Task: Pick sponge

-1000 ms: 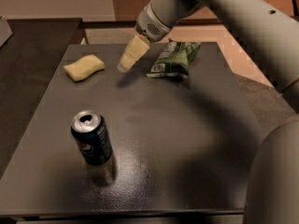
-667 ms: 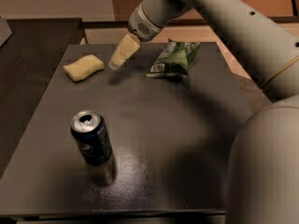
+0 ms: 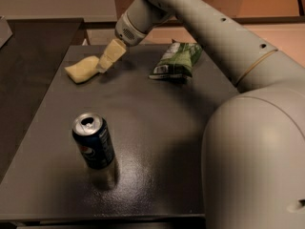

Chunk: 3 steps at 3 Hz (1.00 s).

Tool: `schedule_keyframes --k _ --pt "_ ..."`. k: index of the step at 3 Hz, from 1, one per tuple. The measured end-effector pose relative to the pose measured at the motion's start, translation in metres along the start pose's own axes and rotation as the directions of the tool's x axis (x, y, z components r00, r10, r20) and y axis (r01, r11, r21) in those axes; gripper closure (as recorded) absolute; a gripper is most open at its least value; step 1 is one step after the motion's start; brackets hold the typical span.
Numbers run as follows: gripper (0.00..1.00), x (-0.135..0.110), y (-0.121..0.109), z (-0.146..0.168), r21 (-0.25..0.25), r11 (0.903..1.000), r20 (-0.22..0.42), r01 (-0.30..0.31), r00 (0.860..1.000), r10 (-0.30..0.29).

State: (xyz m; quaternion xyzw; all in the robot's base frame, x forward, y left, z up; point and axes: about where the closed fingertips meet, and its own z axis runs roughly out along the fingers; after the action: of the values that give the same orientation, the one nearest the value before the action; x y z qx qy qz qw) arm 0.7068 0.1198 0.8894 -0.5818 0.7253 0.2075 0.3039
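Note:
The sponge, a small pale yellow soft block, lies on the dark table at the far left. My gripper with cream blocky fingers hangs from the arm and points down-left. Its tips sit just right of the sponge's right end, close to it or touching it.
A blue soda can stands upright at the front left of the table. A green snack bag lies at the far middle, right of the gripper. My arm's large body fills the right side. A darker counter adjoins the table on the left.
The gripper has moved left and a little down across the table's far part, from near the snack bag to right beside the sponge. The sponge, can and bag have not moved.

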Motion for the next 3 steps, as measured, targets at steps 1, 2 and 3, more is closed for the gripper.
schedule_keyframes --k 1,2,3 --pt "0.0 -0.006 0.002 0.027 -0.005 0.9994 -0.005 0.035 0.999 -0.035" --pt "0.0 -0.009 0.007 0.047 -0.022 0.9979 -0.006 0.06 0.998 -0.06" --pt "0.0 -0.016 0.016 0.065 -0.059 0.9947 0.002 0.084 0.996 -0.084"
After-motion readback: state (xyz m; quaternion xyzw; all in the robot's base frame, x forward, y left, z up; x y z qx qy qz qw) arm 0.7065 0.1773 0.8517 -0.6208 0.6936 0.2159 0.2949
